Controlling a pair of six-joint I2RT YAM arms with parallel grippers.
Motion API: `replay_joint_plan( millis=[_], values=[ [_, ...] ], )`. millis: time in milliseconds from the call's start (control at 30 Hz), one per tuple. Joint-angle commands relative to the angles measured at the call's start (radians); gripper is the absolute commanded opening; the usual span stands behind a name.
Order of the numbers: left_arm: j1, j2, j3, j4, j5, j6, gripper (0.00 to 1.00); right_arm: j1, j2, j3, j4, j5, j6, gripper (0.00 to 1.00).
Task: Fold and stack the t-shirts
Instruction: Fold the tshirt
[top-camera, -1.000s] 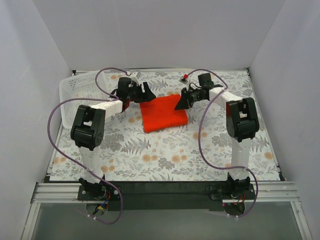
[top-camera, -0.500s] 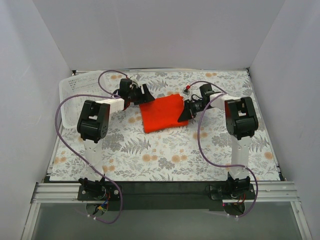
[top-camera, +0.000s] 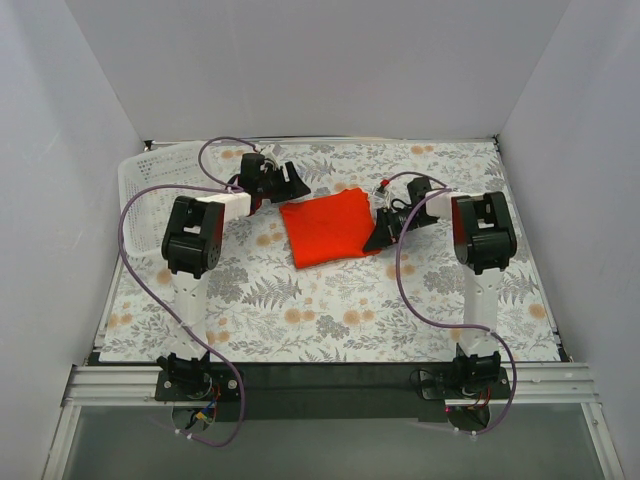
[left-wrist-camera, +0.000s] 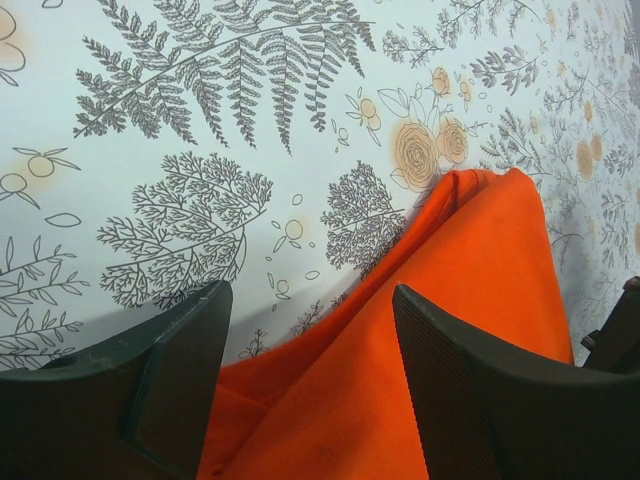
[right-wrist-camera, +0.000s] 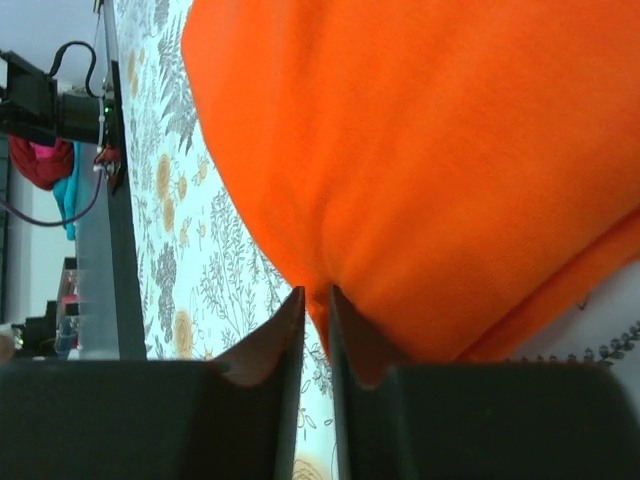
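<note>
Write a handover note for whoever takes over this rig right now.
Left gripper: open, holding nothing, poised at the t-shirt's far-left corner.
Right gripper: nearly shut at the shirt's right edge; whether it pinches cloth is unclear.
The t-shirt lies folded into a rough rectangle on the table.
Done: the fold looks finished.
Left: tidy the edges; no second shirt is in view to stack.

A white perforated plastic basket (top-camera: 140, 182) sits at the table's far left corner, against the left wall. A pale cloth (top-camera: 320, 310) printed with grey ferns and orange flowers covers the tabletop. Plain white walls (top-camera: 320, 60) close in three sides. A black strip (top-camera: 330, 372) and metal rails (top-camera: 320, 396) run along the near edge.
</note>
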Motion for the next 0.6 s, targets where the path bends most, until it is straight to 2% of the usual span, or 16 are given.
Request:
replay_joint_plan(
  millis=[0,133,167,233,267,300,333,367,400,567],
  values=[
    [0.005,-0.059,0.021,0.032,-0.009,0.027,0.61,-0.008,-0.071,0.047,-0.138,0.018,-0.145,0.22],
    [0.005,-0.208,0.070,0.031,-0.062,0.072,0.62,-0.008,-0.221,0.038,-0.154,0.102,-0.195,0.33],
    [0.005,-0.233,0.075,0.026,-0.064,0.078,0.63,-0.010,-0.239,0.039,-0.151,0.178,-0.186,0.34],
    [0.007,-0.295,0.064,0.018,-0.064,0.089,0.63,-0.008,-0.273,0.026,-0.106,0.286,-0.140,0.47],
    [0.005,-0.366,0.050,0.020,-0.049,0.098,0.63,-0.010,-0.279,0.018,-0.042,0.395,-0.068,0.52],
    [0.004,-0.403,0.003,0.026,-0.040,0.101,0.64,-0.008,-0.281,0.013,-0.017,0.428,-0.051,0.67],
    [0.004,-0.441,-0.026,0.028,-0.035,0.101,0.64,-0.008,-0.270,0.010,0.009,0.464,-0.011,0.77],
    [0.004,-0.536,-0.066,0.029,-0.032,0.102,0.64,-0.007,-0.261,0.010,0.030,0.508,0.024,0.94],
    [0.004,-0.581,-0.107,0.038,-0.032,0.105,0.64,-0.007,-0.247,0.019,0.053,0.512,0.076,0.98],
    [0.005,-0.878,-0.436,0.014,-0.049,0.116,0.67,0.021,-0.135,0.107,0.057,0.515,0.140,0.98]
  ],
)
